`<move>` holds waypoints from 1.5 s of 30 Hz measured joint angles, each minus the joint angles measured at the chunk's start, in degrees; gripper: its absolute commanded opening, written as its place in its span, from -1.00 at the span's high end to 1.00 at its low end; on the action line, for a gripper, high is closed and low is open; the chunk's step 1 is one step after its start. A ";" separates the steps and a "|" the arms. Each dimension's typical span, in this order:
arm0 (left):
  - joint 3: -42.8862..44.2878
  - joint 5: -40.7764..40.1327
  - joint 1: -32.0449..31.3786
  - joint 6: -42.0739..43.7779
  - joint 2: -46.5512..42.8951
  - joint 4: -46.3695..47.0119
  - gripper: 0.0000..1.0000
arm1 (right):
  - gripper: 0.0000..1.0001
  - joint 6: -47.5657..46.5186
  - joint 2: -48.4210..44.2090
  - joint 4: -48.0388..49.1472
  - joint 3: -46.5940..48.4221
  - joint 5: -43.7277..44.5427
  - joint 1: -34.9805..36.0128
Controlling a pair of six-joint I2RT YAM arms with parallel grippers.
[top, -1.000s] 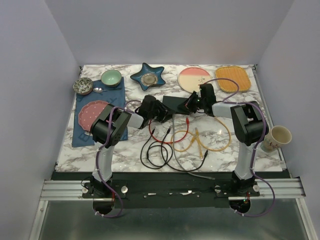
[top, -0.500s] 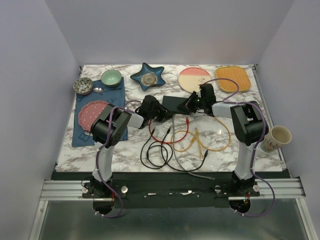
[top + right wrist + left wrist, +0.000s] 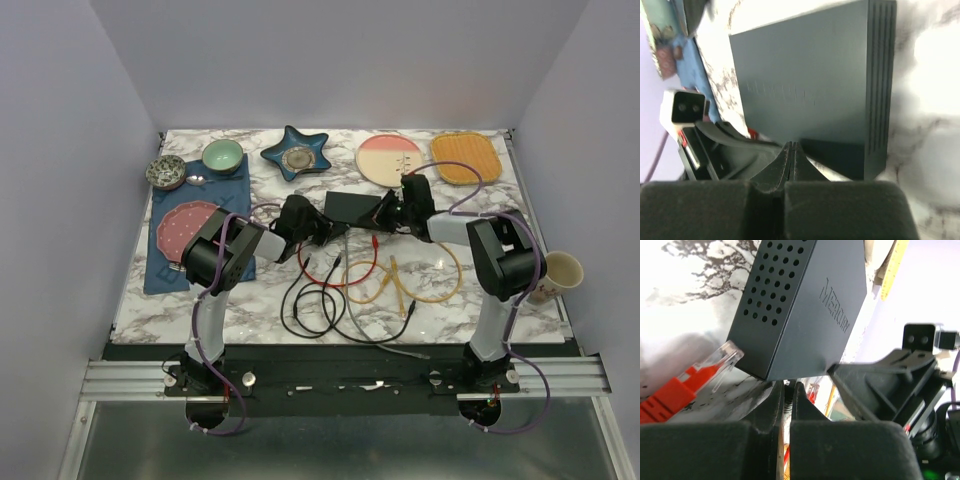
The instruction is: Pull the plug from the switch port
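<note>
The switch [image 3: 350, 206] is a flat matte-black box lying mid-table; it fills the left wrist view [image 3: 805, 305] and the right wrist view [image 3: 810, 85]. My left gripper [image 3: 327, 229] is at its near-left edge, its jaws nearly shut [image 3: 785, 391] on a thin black ribbed plug boot [image 3: 785, 401]. A red plug with a clear tip [image 3: 715, 367] lies loose on the table beside the switch's corner. My right gripper [image 3: 384, 212] is at the switch's right side, its jaws shut and empty with the tips [image 3: 793, 148] against the box's edge. The sockets are hidden.
Red [image 3: 340, 275], black [image 3: 310, 305] and yellow [image 3: 415, 288] cables lie tangled in front of the switch. A star dish [image 3: 297, 152], a pink plate [image 3: 388, 157] and an orange tray [image 3: 466, 157] stand behind. A blue cloth [image 3: 190, 180] lies left, a cup [image 3: 556, 274] right.
The right arm's elbow has swung to the right and its gripper has turned against the switch. The left gripper has drawn back slightly to the left.
</note>
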 measured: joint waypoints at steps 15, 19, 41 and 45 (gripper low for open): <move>-3.41 0.98 0.31 -1.07 0.13 5.77 1.00 | 0.99 -4.00 -4.26 -5.55 -2.51 1.66 4.94; -4.48 1.73 0.33 -1.16 0.13 7.17 1.00 | 0.99 -4.11 -2.95 -6.86 -1.90 1.70 5.09; -14.29 4.90 0.72 1.77 -5.38 10.25 1.00 | 0.99 -4.04 1.27 -9.94 3.02 3.43 5.38; -17.53 2.62 1.03 6.73 -14.47 -0.52 1.00 | 0.82 -5.07 -8.70 -10.27 -3.85 6.99 5.38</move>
